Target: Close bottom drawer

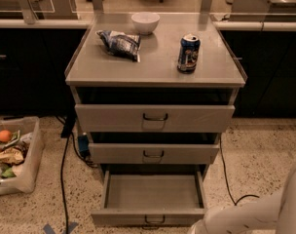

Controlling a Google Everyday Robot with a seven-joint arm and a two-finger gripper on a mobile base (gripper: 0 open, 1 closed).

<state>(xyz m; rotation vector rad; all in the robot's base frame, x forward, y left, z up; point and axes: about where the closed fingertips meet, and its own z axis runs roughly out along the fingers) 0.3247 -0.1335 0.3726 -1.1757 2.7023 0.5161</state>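
The bottom drawer (153, 191) of the grey cabinet is pulled out. Its plain grey tray is empty, and its low front panel with a small dark wire handle (154, 220) sits at the bottom edge of the camera view. My white arm (245, 216) comes in at the bottom right, its end just right of the drawer's front corner. My gripper lies below the frame edge and is out of view.
The middle drawer (153, 153) and top drawer (154, 117) stand slightly out. On the cabinet top (153, 69) are a white bowl (145, 22), a chip bag (120, 43) and a blue can (188, 53). A clear bin (14, 162) of items stands at left. Black cables (63, 179) cross the floor.
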